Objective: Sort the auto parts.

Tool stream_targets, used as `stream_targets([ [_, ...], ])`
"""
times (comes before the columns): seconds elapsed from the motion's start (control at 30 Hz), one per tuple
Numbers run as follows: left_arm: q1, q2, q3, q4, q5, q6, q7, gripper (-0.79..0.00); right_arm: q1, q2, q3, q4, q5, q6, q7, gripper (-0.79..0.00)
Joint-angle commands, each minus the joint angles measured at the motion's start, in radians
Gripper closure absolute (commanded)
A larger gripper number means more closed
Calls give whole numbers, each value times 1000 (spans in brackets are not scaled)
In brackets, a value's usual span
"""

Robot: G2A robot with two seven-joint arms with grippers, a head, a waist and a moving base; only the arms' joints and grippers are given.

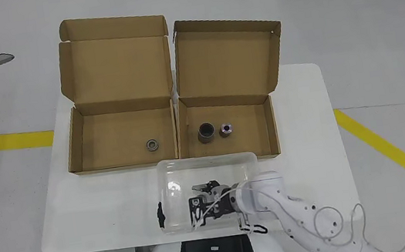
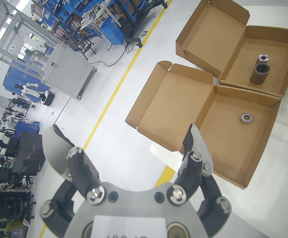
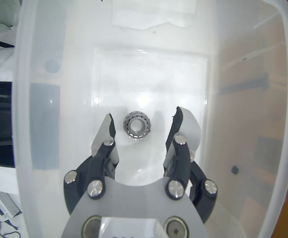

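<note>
A small steel roller bearing (image 3: 136,128) lies on the floor of a clear plastic bin (image 3: 40,67). My right gripper (image 3: 144,115) is open inside the bin, one finger on each side of the bearing and not touching it. In the top view the right gripper (image 1: 201,201) sits low in the bin (image 1: 206,159) at the table's front. My left gripper (image 2: 123,128) is open and empty, held out over the floor to the left of the table.
Two open cardboard boxes stand behind the bin. The left box (image 1: 103,140) holds a flat bearing ring (image 1: 153,144). The right box (image 1: 249,127) holds a dark sleeve (image 1: 206,132) and a small silver bushing (image 1: 225,129). Upright box lids rise at the far side.
</note>
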Motion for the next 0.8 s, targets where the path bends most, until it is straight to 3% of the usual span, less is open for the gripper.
stream_targets([
  [0.0, 0, 0, 0, 0, 0, 0, 0, -785, -2, 1, -4, 5, -8, 6, -2, -437],
  [0.2, 0, 0, 0, 0, 0, 0, 0, -785, 2, 1, -16, 20, -14, 16, -12, -422],
  [0.63, 0, 0, 0, 0, 0, 0, 0, -785, 26, -3, -39, 56, -8, 29, -22, -299],
  [0.73, 0, 0, 0, 0, 0, 0, 0, -785, 30, -4, -43, 58, -7, 34, -23, -222],
  [0.77, 0, 0, 0, 0, 0, 0, 0, -785, 31, -4, -44, 57, -7, 35, -24, -111],
])
